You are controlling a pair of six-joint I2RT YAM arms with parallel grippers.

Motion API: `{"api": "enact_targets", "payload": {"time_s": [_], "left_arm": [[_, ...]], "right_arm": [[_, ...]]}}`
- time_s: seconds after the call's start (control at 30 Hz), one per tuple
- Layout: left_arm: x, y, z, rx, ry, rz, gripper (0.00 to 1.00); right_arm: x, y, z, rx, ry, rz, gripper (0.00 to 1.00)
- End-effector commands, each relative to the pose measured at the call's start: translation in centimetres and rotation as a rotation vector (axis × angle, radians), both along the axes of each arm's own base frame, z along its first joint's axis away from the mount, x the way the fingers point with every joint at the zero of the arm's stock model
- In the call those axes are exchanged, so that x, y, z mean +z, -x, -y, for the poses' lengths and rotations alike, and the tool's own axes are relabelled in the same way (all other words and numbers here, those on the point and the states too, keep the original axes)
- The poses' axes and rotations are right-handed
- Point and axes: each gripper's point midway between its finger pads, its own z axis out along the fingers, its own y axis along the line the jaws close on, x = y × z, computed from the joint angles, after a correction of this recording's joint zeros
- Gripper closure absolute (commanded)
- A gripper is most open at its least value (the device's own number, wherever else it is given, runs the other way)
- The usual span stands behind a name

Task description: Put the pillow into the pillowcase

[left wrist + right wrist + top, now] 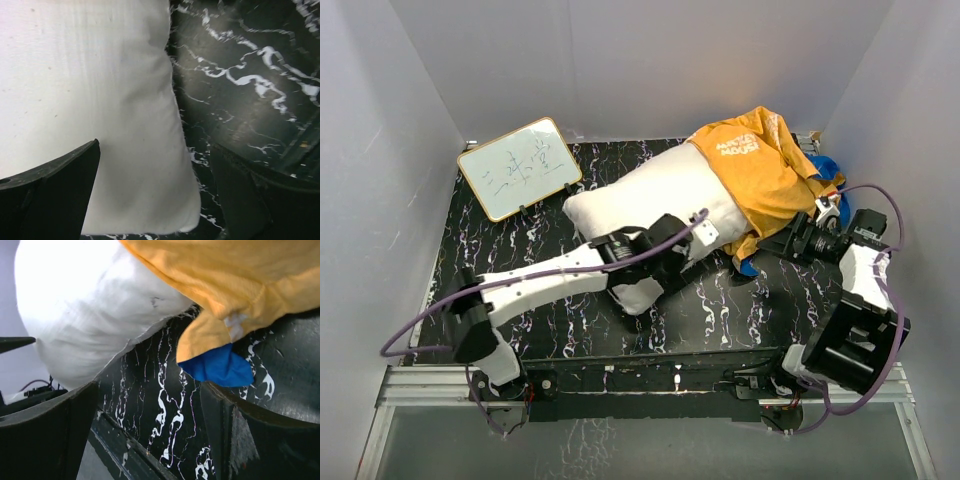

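Plump white fabric pillow [650,200] lies diagonally on the black marbled counter [550,310], long axis near-left to far-right, its far end inside the orange-yellow cloth pillowcase [760,165]. Left tool [155,147] and right tool [150,387] spread wide, empty. White walls.

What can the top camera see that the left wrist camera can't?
Only the top camera shows the whiteboard, the orange pillowcase covering one end of the pillow, and the left arm and right arm. Only the left wrist camera shows its own fingers up close, open, with the pillow's corner between them. Both show the white pillow and the black marbled table.
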Motion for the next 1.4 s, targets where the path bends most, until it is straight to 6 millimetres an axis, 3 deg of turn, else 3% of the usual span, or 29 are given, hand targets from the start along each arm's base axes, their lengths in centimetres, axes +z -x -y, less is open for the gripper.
{"api": "enact_targets", "payload": {"time_s": [0.0,0.17,0.33,0.5,0.63,0.83,0.9,1.0,1.03,1.07,1.13,1.17,1.2,1.23,1.3,1.37], "left_arm": [[0.4,-3.0,-2.1,0.082,-0.24,0.199,0.1],[-1.1,-4.2,-1.7,0.117,-0.304,0.24,0.04],[-2.5,-3.7,-0.8,0.136,-0.244,0.187,0.03],[-4.6,-3.7,-1.6,0.166,-0.327,0.161,0.03],[-6.4,-4.0,-2.4,0.174,-0.415,0.165,0.03],[-7.2,-5.6,-2.5,0.199,-0.456,0.22,0.05],[-7.7,-5.8,-2.0,0.185,-0.434,0.19,0.19],[-8.5,-6.1,-1.5,0.189,-0.407,0.148,0.29],[-8.9,-6.1,-1.4,0.188,-0.394,0.132,0.36],[-9.1,-6.1,-1.3,0.192,-0.372,0.107,0.52],[-9.4,-6.1,-1.1,0.205,-0.321,0.056,0.9],[-9.2,-6.1,-0.9,0.206,-0.29,0.031,1.0],[-8.8,-6.1,-0.6,0.196,-0.255,0.006,1.0],[-8.0,-6.1,-0.1,0.185,-0.213,-0.013,1.0],[-5.6,-6.5,1.0,0.17,-0.089,-0.045,1.0],[-1.8,-7.2,2.1,0.16,0.078,-0.081,1.0]], "right_arm": [[-0.4,-1.3,1.7,-0.137,0.052,0.008,0.15],[-2.1,-1.1,1.1,-0.187,-0.026,-0.025,0.15],[-2.6,-1.1,1.5,-0.255,-0.017,-0.028,0.15],[-3.4,-0.9,1.1,-0.295,-0.083,-0.064,0.15],[-3.9,-1.7,1.3,-0.326,-0.11,-0.071,0.16],[-5.8,-3.4,-0.4,-0.28,-0.102,-0.094,0.17],[-6.5,-4.4,-0.5,-0.275,-0.092,-0.107,0.17],[-7.3,-6.0,-0.8,-0.249,-0.095,-0.123,0.18],[-7.6,-6.6,-0.9,-0.237,-0.092,-0.128,0.18],[-8.0,-7.3,-1.1,-0.227,-0.087,-0.138,0.2],[-8.7,-8.3,-1.3,-0.212,-0.095,-0.17,0.36],[-8.5,-8.8,-1.2,-0.197,-0.101,-0.172,0.55],[-7.6,-9.2,-1.3,-0.166,-0.11,-0.164,0.72],[-6.0,-9.8,-1.6,-0.119,-0.122,-0.129,0.8],[-1.1,-10.9,-2.3,-0.025,-0.143,-0.021,0.88],[5.8,-12.1,-3.4,0.065,-0.108,0.169,0.9]]}}
